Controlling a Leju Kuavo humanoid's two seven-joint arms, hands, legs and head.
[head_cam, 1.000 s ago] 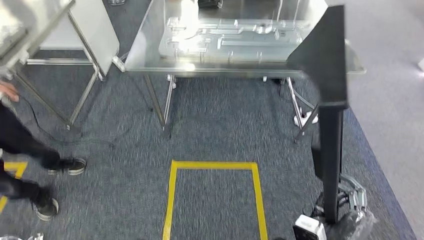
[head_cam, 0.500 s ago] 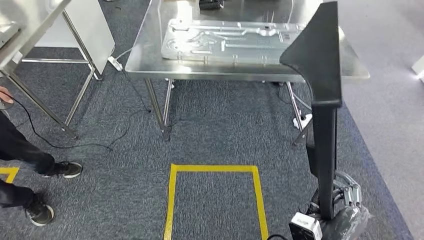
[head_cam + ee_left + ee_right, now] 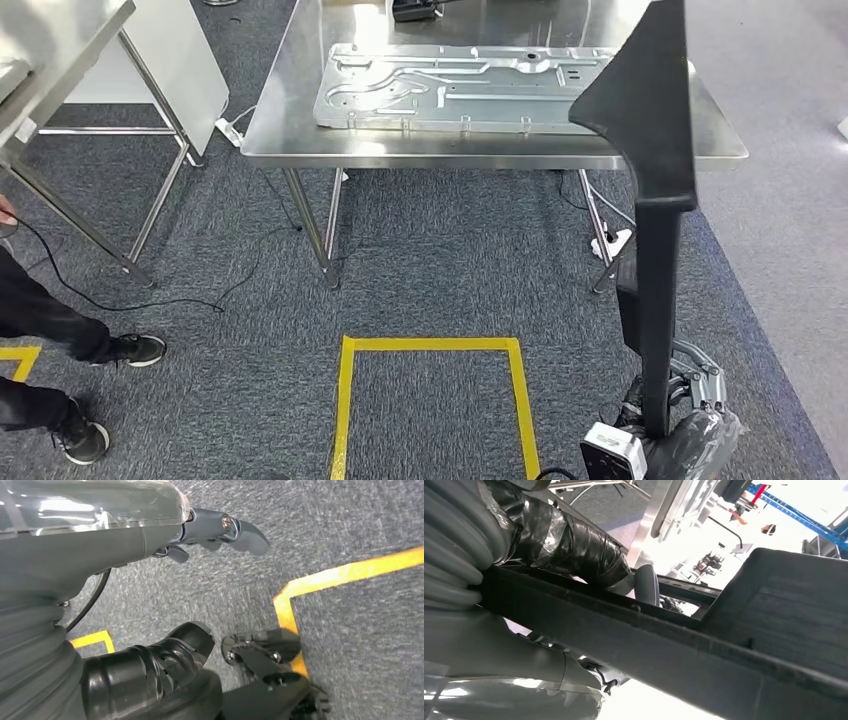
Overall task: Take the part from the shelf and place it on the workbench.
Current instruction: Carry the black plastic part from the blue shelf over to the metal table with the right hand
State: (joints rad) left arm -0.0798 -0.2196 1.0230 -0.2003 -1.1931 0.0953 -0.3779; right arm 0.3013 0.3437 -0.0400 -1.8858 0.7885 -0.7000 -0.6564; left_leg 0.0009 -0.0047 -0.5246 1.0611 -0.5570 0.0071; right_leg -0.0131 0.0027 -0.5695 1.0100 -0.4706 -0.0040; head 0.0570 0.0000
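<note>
Head view shows the long black moulded plastic part, a slim stem widening to a broad angular head, held upright at the robot's right side, its head rising in front of the near right corner of the shiny stainless-steel worktop. The right hand, wrapped in black tape, grips the stem at its low end; in the right wrist view the taped hand lies along the black bar, fingers clamped on it. The left hand hangs over grey carpet near a yellow taped rectangle, and its fingers are slightly apart. A flat stamped grey metal panel lies on the worktop. Judging by its look, the part is stiff and fairly light but top-heavy, so a grip this low would let it sway; a hold nearer the head seems steadier.
</note>
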